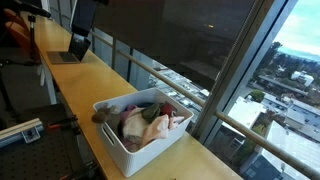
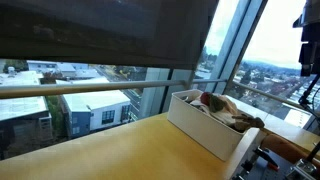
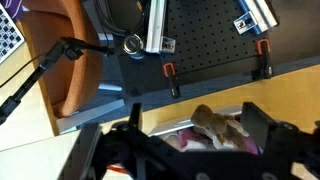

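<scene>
Wrist view: the gripper (image 3: 192,120) enters from the bottom edge, its two black fingers spread wide and pinching nothing. A brown furry plush toy (image 3: 222,124) lies just beyond and between them, nearer the right finger, not touched. It rests on pink fabric (image 3: 186,141) in the white bin (image 3: 150,127). Past the bin run the pale wooden counter (image 3: 240,90) edge and a black perforated board (image 3: 210,35) with two orange clamps (image 3: 171,76) on its near side. A rust-orange chair (image 3: 75,60) stands at far left. In an exterior view the one rectangular plastic bin (image 1: 110,138) sits at the near end of the long counter (image 1: 70,80) beside the window. It is heaped with soft items, more than three, though the pile is too tangled to count. One laptop (image 1: 75,47) stands at the far end. In an exterior view the bin (image 2: 200,125) sits right of centre on the counter (image 2: 120,150), with plush (image 2: 232,110) rising above its rim.
</scene>
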